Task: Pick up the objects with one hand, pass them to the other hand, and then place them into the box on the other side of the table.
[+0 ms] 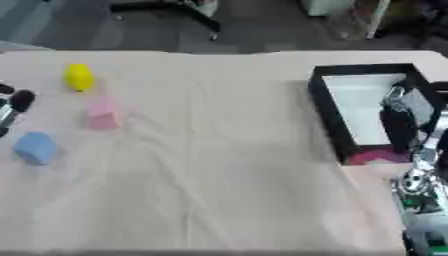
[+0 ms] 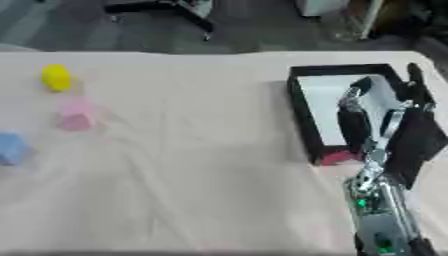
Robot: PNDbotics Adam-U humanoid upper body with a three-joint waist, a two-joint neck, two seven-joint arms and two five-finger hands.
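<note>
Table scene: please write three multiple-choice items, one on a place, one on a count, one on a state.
1. Where is the box?
A. left side
B. right side
C. near edge, middle
2. How many loose objects lie on the left of the table?
A. one
B. three
C. five
3. What is inside the box?
A. a pink-red object
B. a yellow object
C. nothing

Answers: 1 B, the black-walled box sits at the right. 2 B, a yellow object, a pink block and a blue block. 3 C, no object shows in the box, under the right robot hand.
</note>
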